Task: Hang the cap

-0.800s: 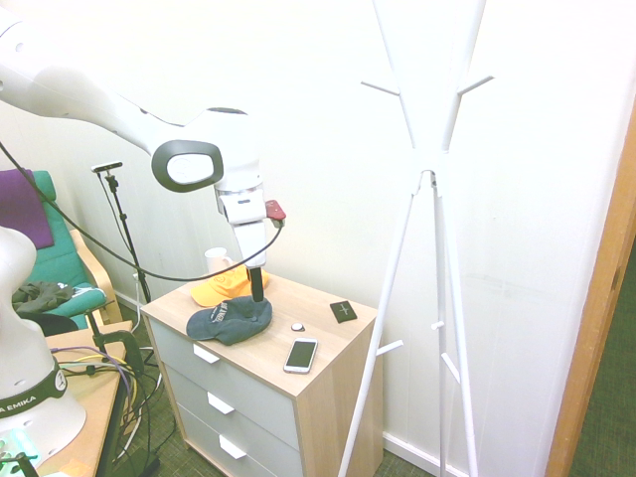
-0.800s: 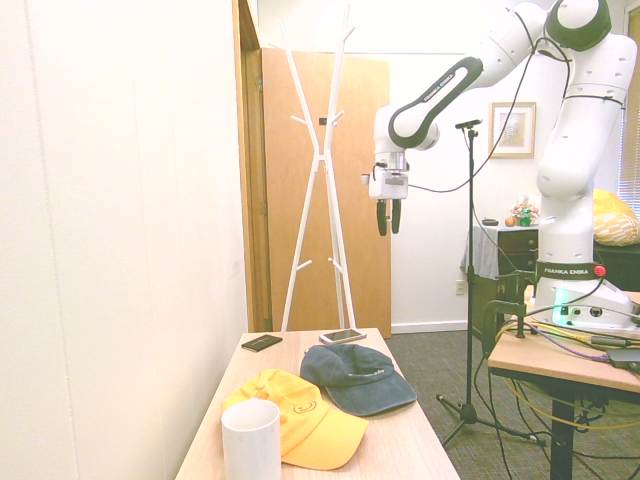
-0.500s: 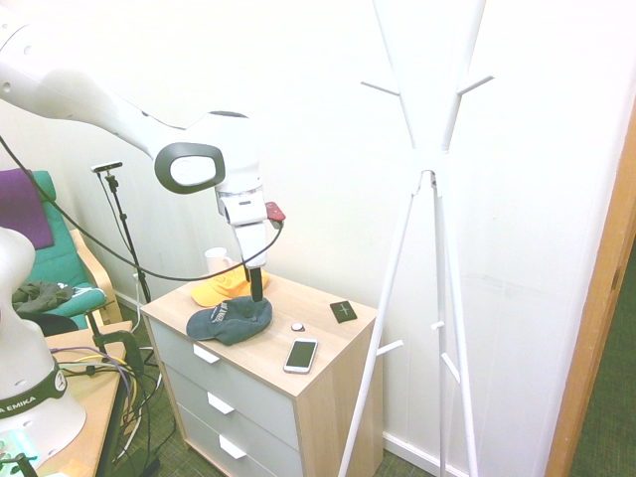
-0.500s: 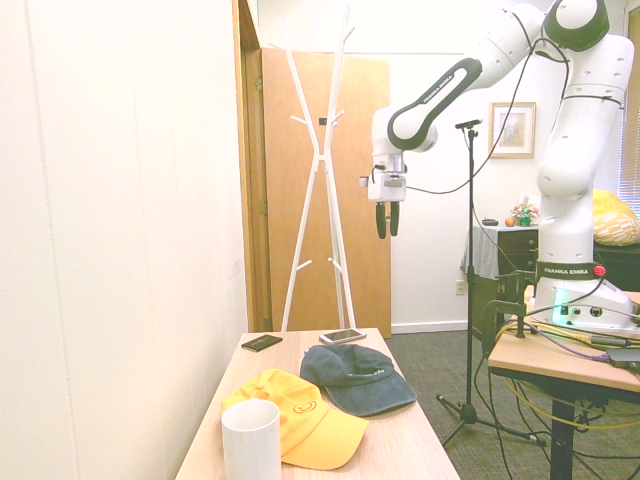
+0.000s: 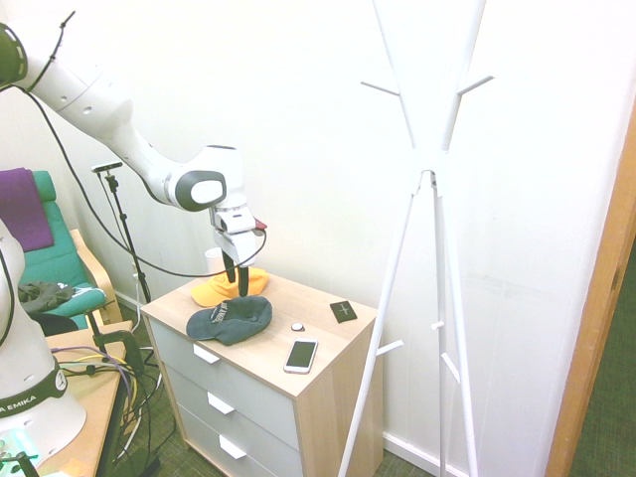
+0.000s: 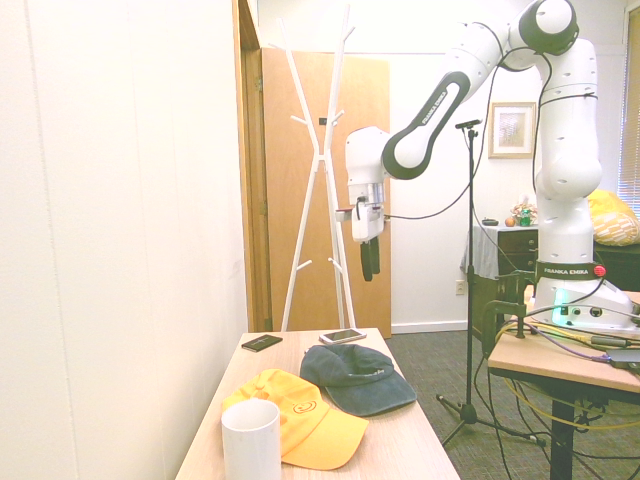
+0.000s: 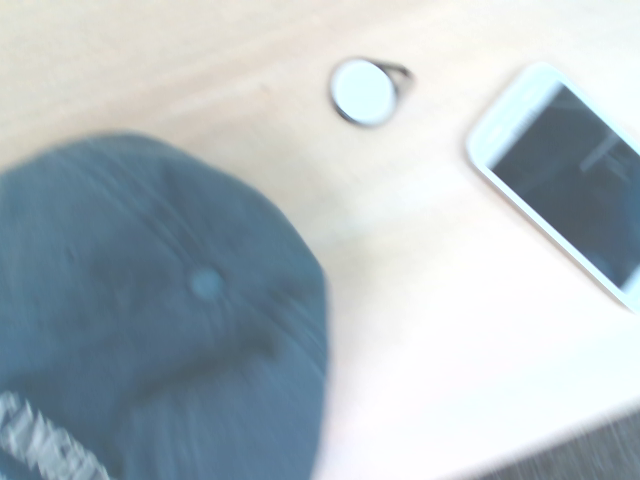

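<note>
With your fingers [image 5: 237, 282] apart, centre them over the navy baseball cap [image 5: 230, 320], lower-left of frame, before descending.

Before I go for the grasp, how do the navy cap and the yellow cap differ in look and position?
The navy cap is dark with whitish lettering on its front, while the yellow cap is bright with a round emblem.
The navy cap lies nearer the phone; the yellow cap lies beside the mug.
Both are curved-brim caps resting on the dresser top, crown up.
</note>
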`<state>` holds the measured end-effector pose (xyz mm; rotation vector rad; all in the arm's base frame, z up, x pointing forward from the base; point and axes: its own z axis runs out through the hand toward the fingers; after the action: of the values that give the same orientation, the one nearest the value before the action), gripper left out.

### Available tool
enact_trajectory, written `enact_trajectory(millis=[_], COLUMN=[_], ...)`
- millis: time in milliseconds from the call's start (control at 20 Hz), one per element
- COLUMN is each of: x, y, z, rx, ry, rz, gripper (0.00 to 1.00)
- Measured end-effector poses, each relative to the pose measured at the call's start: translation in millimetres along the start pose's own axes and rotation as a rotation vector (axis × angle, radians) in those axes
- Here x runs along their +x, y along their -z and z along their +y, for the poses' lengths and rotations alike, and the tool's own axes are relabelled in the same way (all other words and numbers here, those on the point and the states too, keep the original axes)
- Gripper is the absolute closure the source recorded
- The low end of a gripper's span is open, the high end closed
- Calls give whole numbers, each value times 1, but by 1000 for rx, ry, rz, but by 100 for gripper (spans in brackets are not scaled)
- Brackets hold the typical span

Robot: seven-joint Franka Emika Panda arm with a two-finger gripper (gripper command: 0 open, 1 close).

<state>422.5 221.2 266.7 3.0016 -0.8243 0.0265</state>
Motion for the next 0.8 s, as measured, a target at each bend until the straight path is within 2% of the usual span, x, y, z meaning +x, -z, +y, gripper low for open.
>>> enact_trajectory(millis=[300, 800], x=[-8, -27], y=[-55, -125], z=[-47, -75], rx=[2, -59], ry=[-16, 4], rz=[-13, -21], gripper=[0, 0])
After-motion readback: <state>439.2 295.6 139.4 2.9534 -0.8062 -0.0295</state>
